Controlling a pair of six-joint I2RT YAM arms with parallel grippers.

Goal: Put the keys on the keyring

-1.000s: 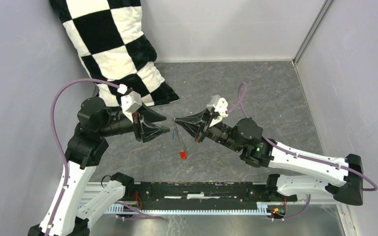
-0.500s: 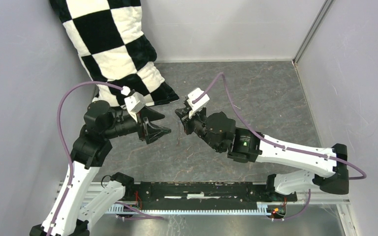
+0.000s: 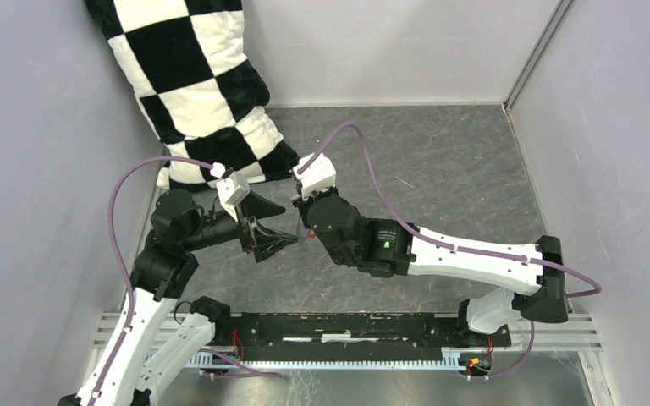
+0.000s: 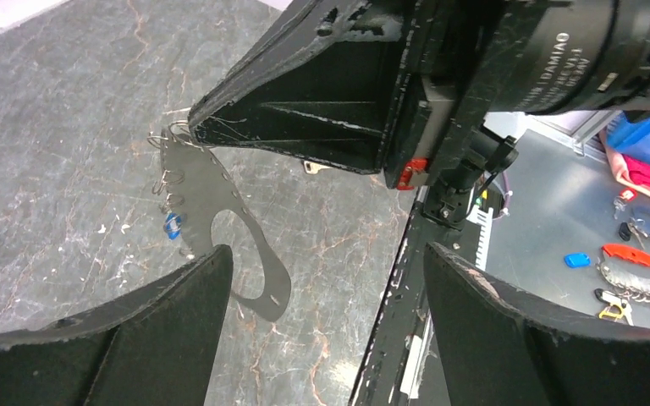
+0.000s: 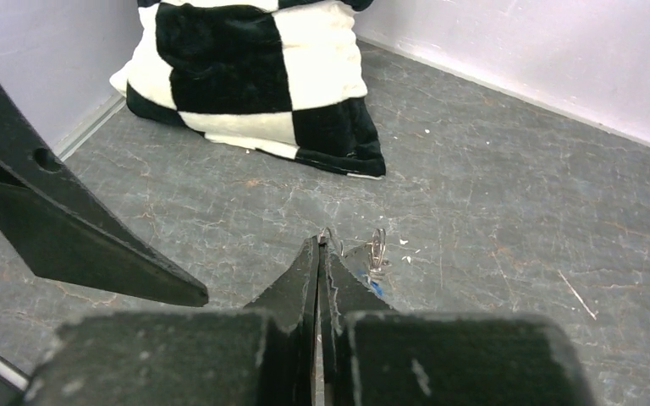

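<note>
A black-and-white checked pillow [image 3: 195, 76] slumps against the wall in the upper left of the overhead frame. Its lower corner rests on the grey marbled table [image 3: 448, 169], just behind the spot left of centre where the two arms meet. A purple cable [image 3: 364, 148] loops above the right arm, and a black rail [image 3: 338, 326] runs along the bottom of that frame. At the right edge of the left wrist view, off the table, sit a blue box [image 4: 647, 135] and a scatter of small coloured things [image 4: 626, 262].

The left pincer [image 3: 291, 222] gapes wide with nothing between its fingers, pointing right toward the right pincer [image 5: 320, 247]. The right pincer is pressed closed, its tips nipping thin wire.

From overhead, the right arm's wrist and its white camera block cover that wire and most of what hangs from it. In the left wrist view a dark grey patch dotted with small holes hangs from the closed tips. It is a flat object, not a shadow.

The keyring [image 4: 162, 137] shows only as a few fine grey loops at the tip of the right pincer, left of centre in the left wrist view. Its full outline is too thin to trace against the marbling. Just below it, low over the table, is a blue key [image 4: 172, 224], a small bright fleck. It is the only key that can be picked out by the loops.
</note>
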